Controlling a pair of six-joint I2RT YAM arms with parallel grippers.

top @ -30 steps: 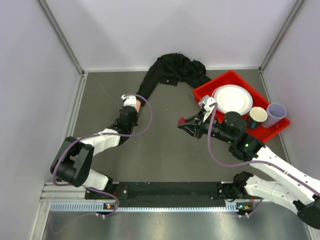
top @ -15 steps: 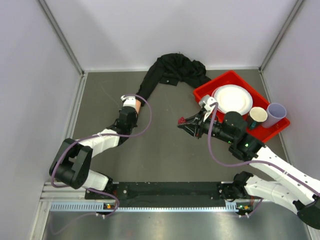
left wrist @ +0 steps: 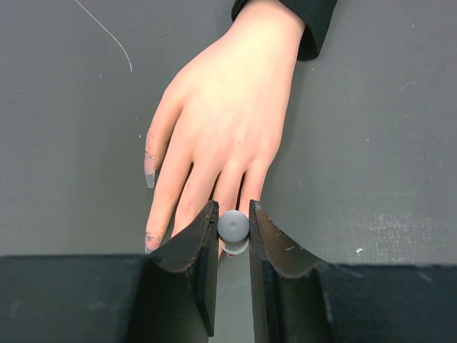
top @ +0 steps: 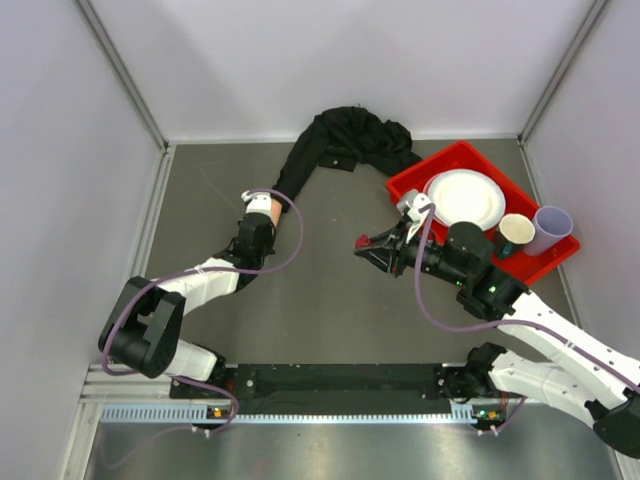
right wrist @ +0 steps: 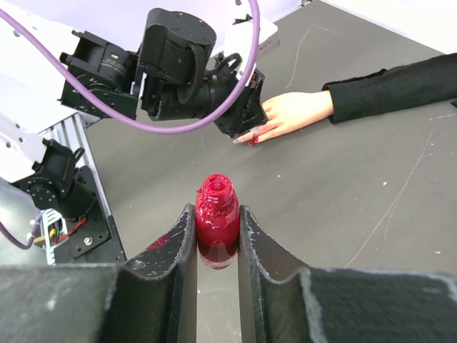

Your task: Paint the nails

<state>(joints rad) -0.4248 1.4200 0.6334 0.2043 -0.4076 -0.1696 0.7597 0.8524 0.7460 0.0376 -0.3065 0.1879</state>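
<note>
The peach mannequin hand (left wrist: 228, 107) lies palm down on the grey table, its black sleeve (top: 345, 140) trailing to the back. A long pale nail (left wrist: 148, 170) shows on one outer finger; the middle fingertips are hidden behind my jaws. My left gripper (left wrist: 233, 211) is shut on the polish cap (left wrist: 233, 226), held over those middle fingertips. A speck of red shows just under the cap. My right gripper (right wrist: 216, 207) is shut on the open red polish bottle (right wrist: 217, 214), held above the table to the right of the hand (right wrist: 289, 114). In the top view the left gripper (top: 258, 205) covers the hand.
A red tray (top: 408, 185) at the back right holds a white plate (top: 465, 198) and two cups (top: 517, 230). White walls close in the table on three sides. The arm bases stand along the near edge.
The left arm's elbow has shifted very slightly. Both grippers keep their holds and stay where they were.
</note>
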